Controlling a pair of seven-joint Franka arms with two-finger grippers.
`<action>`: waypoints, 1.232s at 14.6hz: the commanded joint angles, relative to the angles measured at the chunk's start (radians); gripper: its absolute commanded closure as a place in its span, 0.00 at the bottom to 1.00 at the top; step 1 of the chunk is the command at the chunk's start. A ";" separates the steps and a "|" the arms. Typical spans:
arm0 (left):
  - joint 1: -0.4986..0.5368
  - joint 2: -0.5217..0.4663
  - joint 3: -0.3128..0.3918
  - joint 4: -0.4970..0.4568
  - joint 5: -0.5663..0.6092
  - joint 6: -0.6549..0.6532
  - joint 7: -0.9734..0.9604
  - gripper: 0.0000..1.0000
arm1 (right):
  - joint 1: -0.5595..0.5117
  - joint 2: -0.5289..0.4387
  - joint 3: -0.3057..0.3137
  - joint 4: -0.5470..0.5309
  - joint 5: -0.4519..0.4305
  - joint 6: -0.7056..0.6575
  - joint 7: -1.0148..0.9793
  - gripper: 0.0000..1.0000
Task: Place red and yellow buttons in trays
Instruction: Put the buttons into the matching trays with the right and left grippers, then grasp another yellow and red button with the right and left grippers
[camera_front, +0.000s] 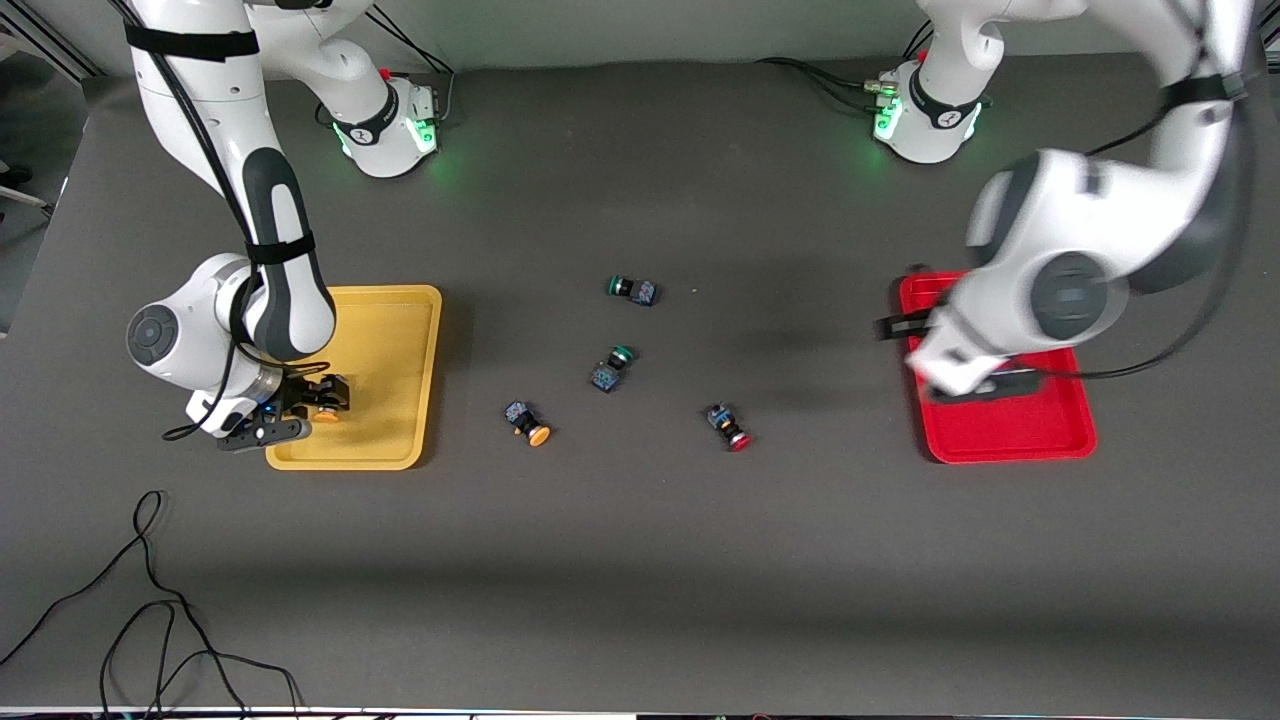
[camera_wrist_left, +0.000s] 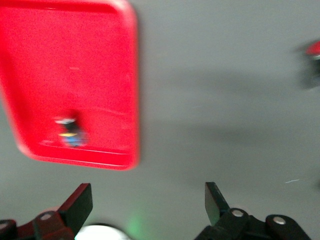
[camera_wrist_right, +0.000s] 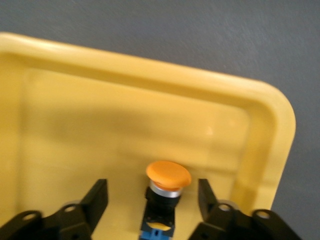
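My right gripper (camera_front: 300, 410) is low in the yellow tray (camera_front: 390, 340), open. A yellow-capped button (camera_front: 323, 411) lies between its fingers, with a gap on each side. The right wrist view shows that button (camera_wrist_right: 167, 187), the gripper (camera_wrist_right: 151, 194) and the tray (camera_wrist_right: 125, 125). My left gripper (camera_front: 985, 388) is over the red tray (camera_front: 1010, 430), open and empty (camera_wrist_left: 147, 197). A button (camera_wrist_left: 70, 132) lies in the red tray (camera_wrist_left: 65, 60); the arm hides it in the front view. On the table lie another yellow-capped button (camera_front: 530, 425) and a red-capped button (camera_front: 730, 428).
Two green-capped buttons (camera_front: 630, 289) (camera_front: 612, 367) lie mid-table, farther from the front camera than the loose yellow and red ones. A black cable (camera_front: 150, 600) loops on the table near the front edge at the right arm's end.
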 joint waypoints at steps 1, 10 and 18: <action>-0.120 0.320 0.015 0.357 -0.017 -0.042 -0.276 0.00 | 0.015 -0.028 -0.053 0.082 -0.047 -0.118 0.044 0.00; -0.237 0.589 0.017 0.442 -0.030 0.327 -0.666 0.02 | 0.135 -0.061 -0.070 0.499 -0.286 -0.577 0.332 0.00; -0.261 0.578 0.017 0.388 -0.017 0.391 -0.663 1.00 | 0.271 0.089 0.080 0.592 -0.192 -0.401 0.326 0.00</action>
